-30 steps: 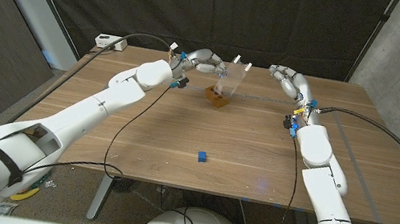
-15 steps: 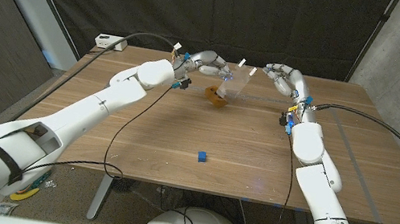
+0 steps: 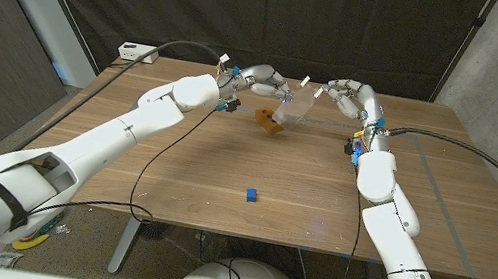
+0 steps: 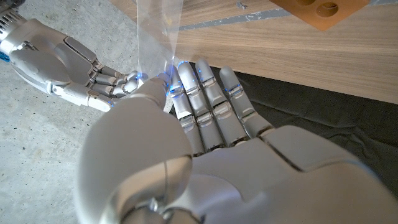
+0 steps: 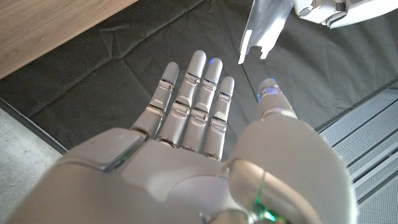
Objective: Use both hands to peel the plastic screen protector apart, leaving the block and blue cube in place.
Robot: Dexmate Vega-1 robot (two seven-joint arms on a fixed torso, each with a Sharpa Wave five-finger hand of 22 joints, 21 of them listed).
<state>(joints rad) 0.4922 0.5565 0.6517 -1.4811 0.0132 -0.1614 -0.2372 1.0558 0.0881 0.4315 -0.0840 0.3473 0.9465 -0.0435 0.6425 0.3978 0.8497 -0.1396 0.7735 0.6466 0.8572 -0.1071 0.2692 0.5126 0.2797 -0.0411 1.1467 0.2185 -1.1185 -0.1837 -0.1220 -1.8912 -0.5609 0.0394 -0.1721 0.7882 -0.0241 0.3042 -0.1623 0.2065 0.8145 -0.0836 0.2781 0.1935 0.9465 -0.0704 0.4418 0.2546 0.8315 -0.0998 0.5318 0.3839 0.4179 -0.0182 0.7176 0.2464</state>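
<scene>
Clear plastic screen protector [image 3: 295,110] with white tabs hangs above the far middle of the wooden table [image 3: 302,184], pinched at its edge by the left hand [image 3: 264,81]. Just beside its other edge, the right hand [image 3: 343,91] has its fingers spread and holds nothing. Below the sheet sits the small brown wooden block [image 3: 268,120] with round holes, tilted. A small blue cube [image 3: 251,196] lies well apart, nearer the robot.

**Three camera views**

The head view looks down from high over the brown wooden table [image 3: 223,171]. Both wrist views sit close behind their own hands; all three share the clear plastic screen protector [image 3: 292,109] [image 4: 155,31] [image 5: 266,22].
</scene>
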